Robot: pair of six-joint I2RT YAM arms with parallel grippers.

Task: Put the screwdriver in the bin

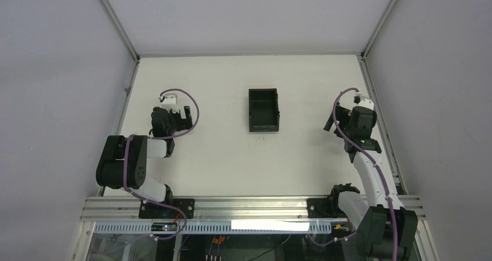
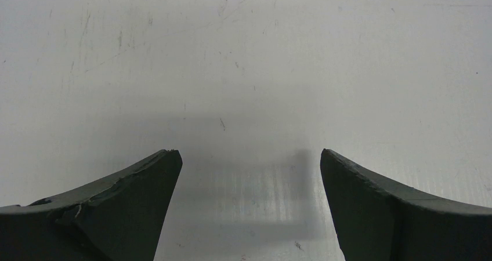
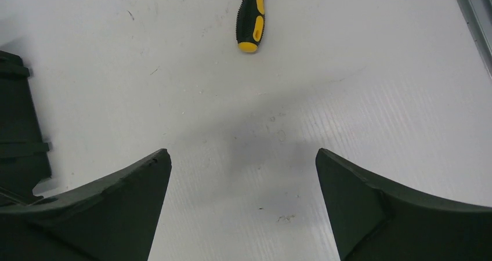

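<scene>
Both the left pincer [image 2: 249,153] and the right pincer [image 3: 241,156] gape empty; reaching is in hand, and the right must next advance over the screwdriver [image 3: 250,17] ahead.

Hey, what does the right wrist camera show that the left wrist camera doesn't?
Only the right wrist view: a short black screwdriver with yellow grip patches and a yellow end, lying untouched on the table ahead of the fingers; one wall of the black rectangular plastic bin at the left edge; a metal frame rail in the top right corner.
Only the left wrist view: nothing extra, just fine scratches.
Both: the white table, and dark fingers spread wide with nothing between them, on the right gripper and the left gripper.
</scene>
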